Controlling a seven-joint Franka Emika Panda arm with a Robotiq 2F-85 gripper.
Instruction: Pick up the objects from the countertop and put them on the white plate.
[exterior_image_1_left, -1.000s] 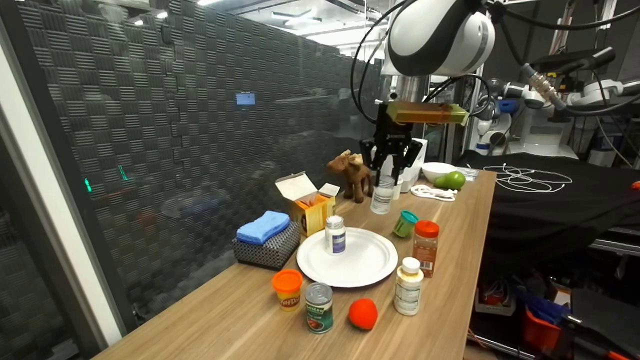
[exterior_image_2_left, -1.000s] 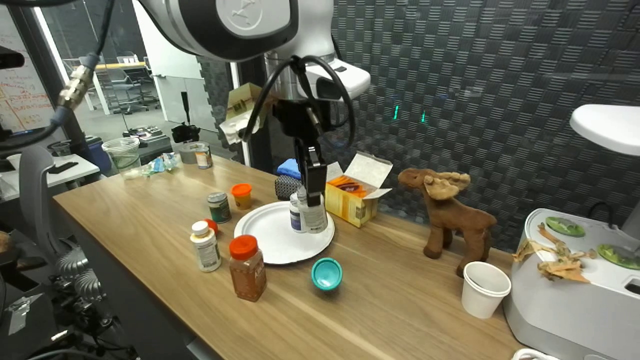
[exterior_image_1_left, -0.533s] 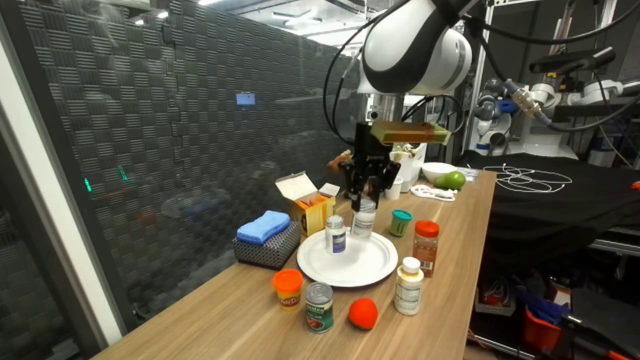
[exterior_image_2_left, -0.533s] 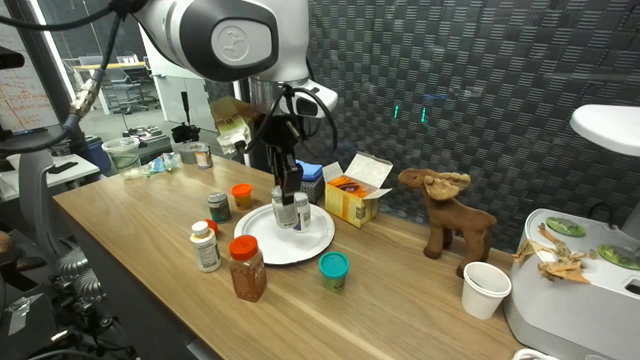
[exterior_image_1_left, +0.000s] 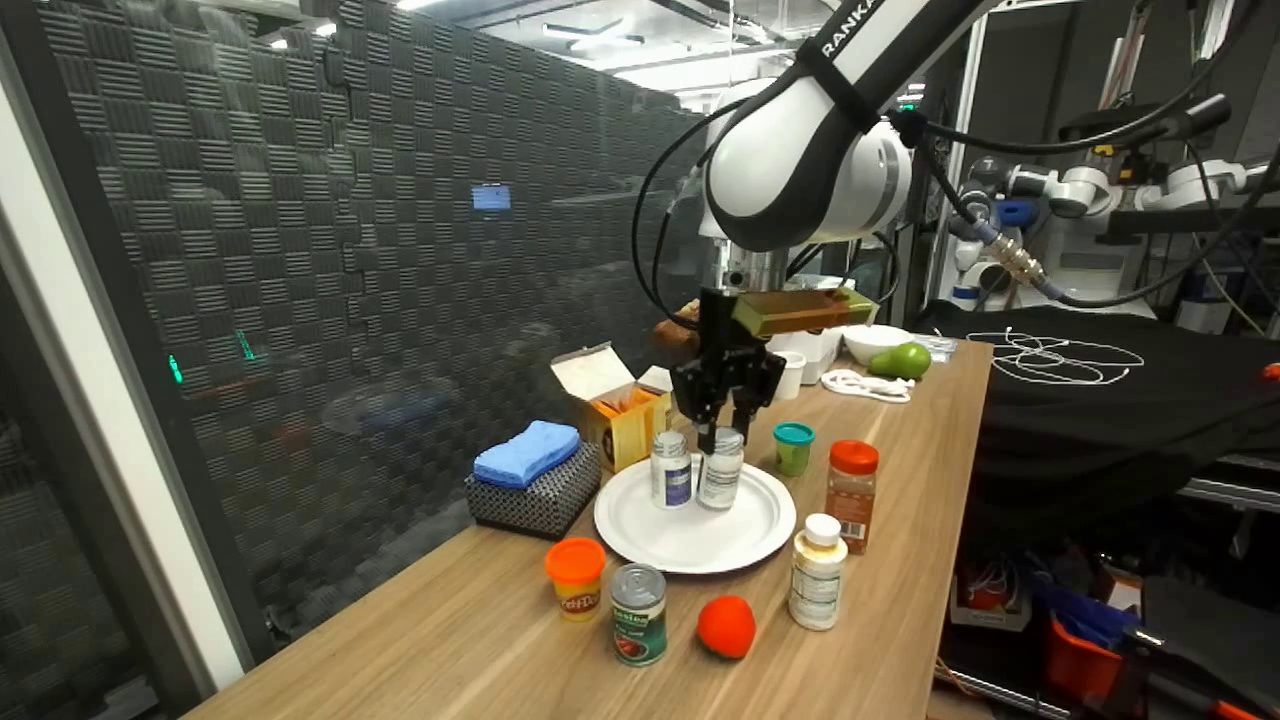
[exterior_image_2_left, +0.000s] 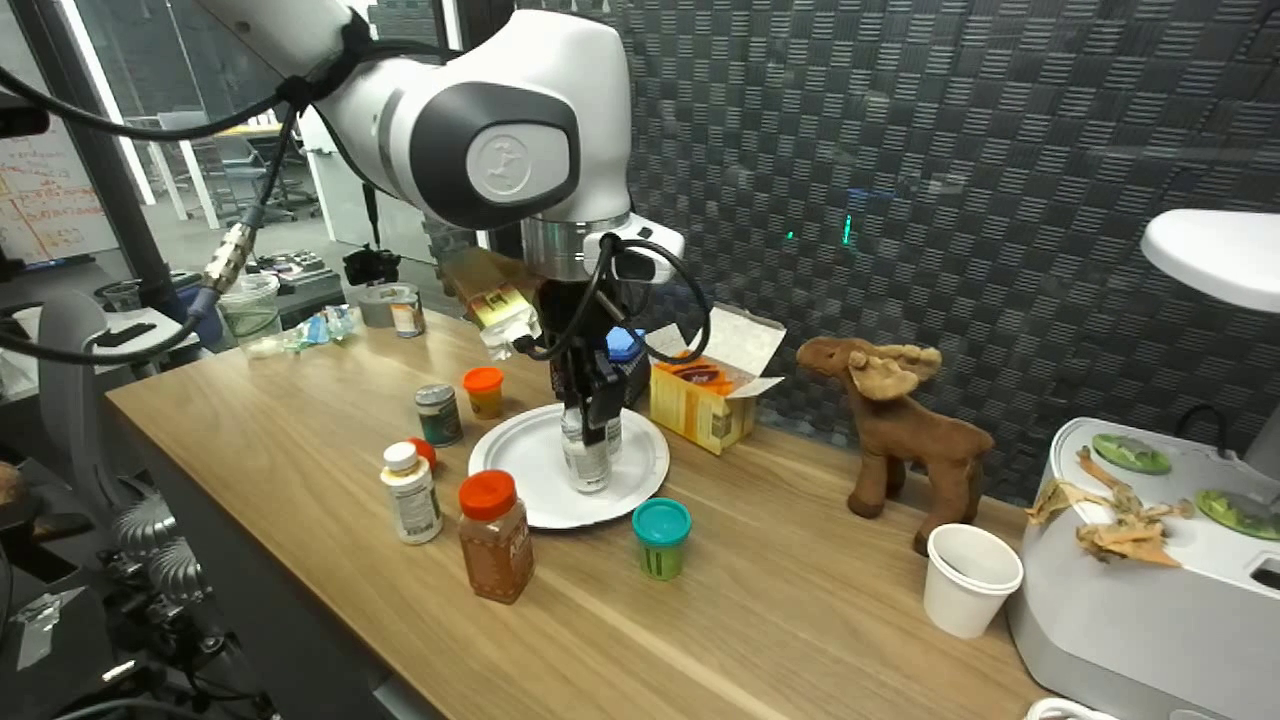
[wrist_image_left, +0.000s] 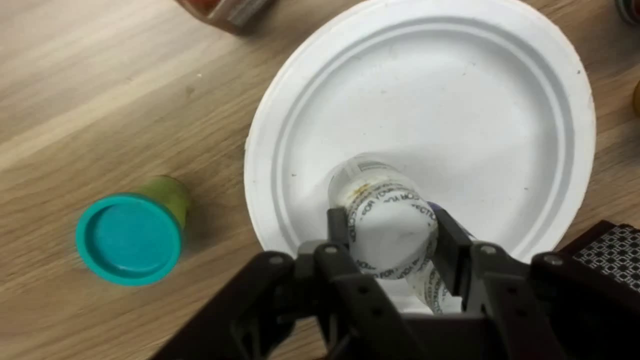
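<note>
- White bottle (exterior_image_1_left: 720, 482) is coming down over the white plate (exterior_image_1_left: 690, 545), beside the purple-labelled bottle (exterior_image_1_left: 671, 480); base contact isn't showing clearly.
- Gripper (wrist_image_left: 391, 227) is pinching its top between both fingers.
- I'm guessing this placement is nearing release.
- Teal-lidded tub (exterior_image_2_left: 661, 542) is no longer leaning, standing upright near the plate.

There are three white bottles (exterior_image_1_left: 671, 485) (exterior_image_1_left: 719, 487) (exterior_image_1_left: 817, 582), two lidded tubs (exterior_image_1_left: 576, 578) (exterior_image_1_left: 793, 452), one ball (exterior_image_1_left: 727, 627), one plate (exterior_image_1_left: 700, 547).

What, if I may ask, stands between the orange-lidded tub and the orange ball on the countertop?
The green-labelled can stands there, between the orange-lidded tub and the orange ball; this shows in both exterior views.
</note>
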